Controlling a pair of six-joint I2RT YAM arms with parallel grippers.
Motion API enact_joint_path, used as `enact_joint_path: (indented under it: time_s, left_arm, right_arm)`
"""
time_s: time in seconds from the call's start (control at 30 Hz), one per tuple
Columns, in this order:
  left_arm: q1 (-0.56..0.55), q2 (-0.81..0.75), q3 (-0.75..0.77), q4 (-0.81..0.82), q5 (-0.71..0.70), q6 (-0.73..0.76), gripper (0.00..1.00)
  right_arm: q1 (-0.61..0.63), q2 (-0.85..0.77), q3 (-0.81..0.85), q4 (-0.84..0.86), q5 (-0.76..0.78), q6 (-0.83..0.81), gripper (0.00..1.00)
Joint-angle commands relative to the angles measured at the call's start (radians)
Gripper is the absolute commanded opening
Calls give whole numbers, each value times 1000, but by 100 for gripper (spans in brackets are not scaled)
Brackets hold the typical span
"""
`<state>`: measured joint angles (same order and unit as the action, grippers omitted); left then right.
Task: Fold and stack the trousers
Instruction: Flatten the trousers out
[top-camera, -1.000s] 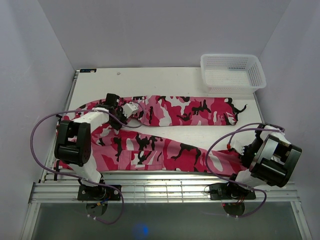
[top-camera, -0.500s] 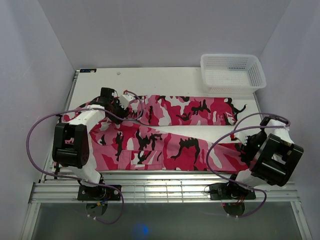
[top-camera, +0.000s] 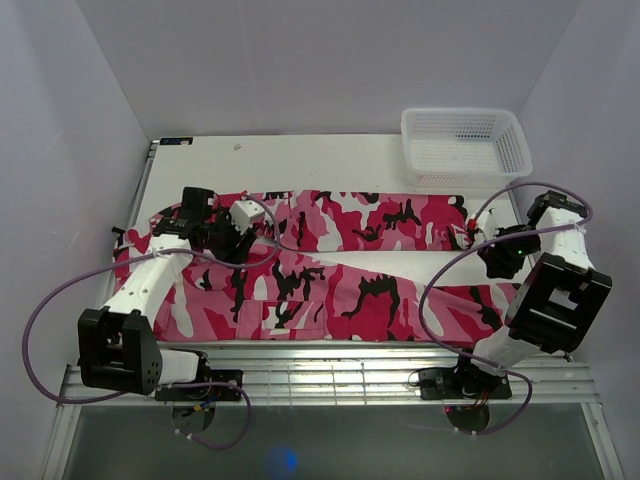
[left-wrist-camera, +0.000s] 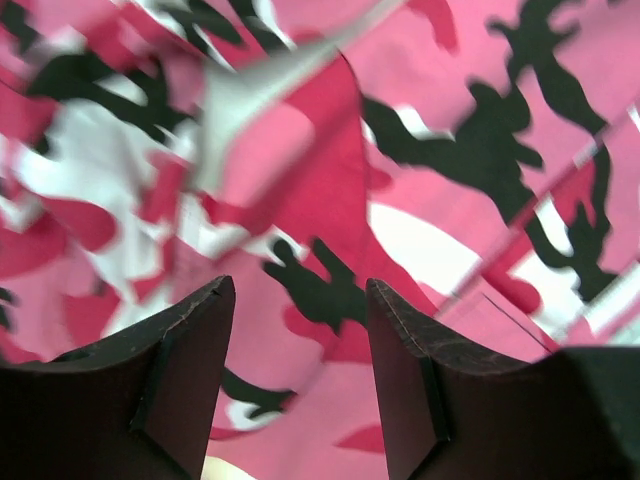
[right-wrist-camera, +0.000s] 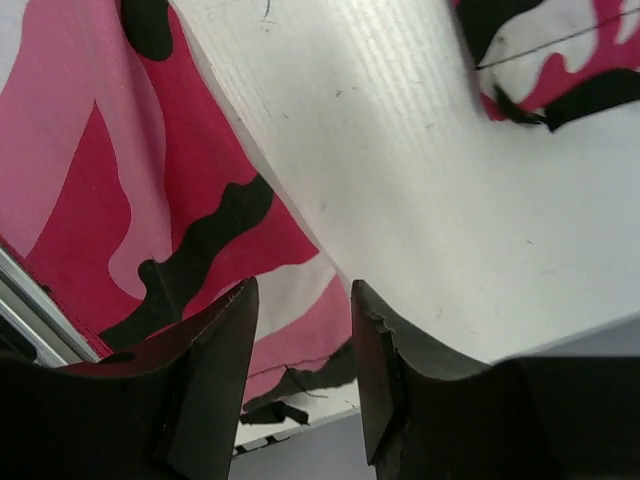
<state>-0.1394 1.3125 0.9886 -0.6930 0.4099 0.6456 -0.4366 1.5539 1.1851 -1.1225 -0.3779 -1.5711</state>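
parted jaws hang empty over trousers (right-wrist-camera: 90, 180) and table (right-wrist-camera: 400, 170).

Under the fingers of my left gripper (left-wrist-camera: 298, 290) the trousers (left-wrist-camera: 450, 130) read as soft woven cloth, matt, with a printed pattern and loose rumpled folds. The fingers themselves look like dark moulded plastic, matt, a little pale and scuffed along their inner edges. Between and beyond the fingers of my right gripper (right-wrist-camera: 302, 290) the table (right-wrist-camera: 400, 150) is a white board, matt and faintly ribbed, with small scratches and specks. To the left of those fingers the same cloth shows a ragged hem. At the back right of the table the basket (top-camera: 468, 178) is white plastic mesh. To the left of the right fingers the rail (top-camera: 330, 385) is bare ribbed metal.
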Motion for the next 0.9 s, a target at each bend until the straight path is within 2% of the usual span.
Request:
enact_joint_path:
  time_s: [0.0,0.17,0.27,0.33,0.37,0.47,0.5,0.67,0.77,0.8,0.83,0.87]
  left_arm:
    - [1,-56,-80,-105,50,23,66]
    - [3,-62,-160,-163,24,54,66]
    - [3,-50,-215,-175,-3,74,65]
    - [3,-35,-255,-157,-34,87,64]
    - [3,-32,-271,-143,-48,91,64]
    - [4,-13,-330,-99,-103,117,59]
    - [6,-10,-346,-80,-118,126,58]
    - [23,24,-429,-48,-198,198,43]
    - [47,42,-459,-28,-218,224,41]
    - [47,44,-465,-27,-221,242,41]
    - [49,41,-464,-26,-220,246,42]
    - [52,28,-459,-31,-215,247,44]
  right_arm:
    - [42,0,-82,136,71,3,49]
    - [111,8,-202,230,146,-23,52]
    - [125,9,-257,277,183,-50,49]
    - [133,8,-286,329,212,-52,42]
    - [133,6,-303,383,218,-50,29]
    - [133,15,-291,415,224,-23,9]
    - [133,21,-269,414,231,3,8]
    - [111,24,-225,414,252,16,8]
    - [96,47,-188,411,263,45,8]
    - [96,49,-182,396,258,54,11]
    - [96,52,-164,377,243,57,25]
    - [96,51,-147,354,222,60,32]
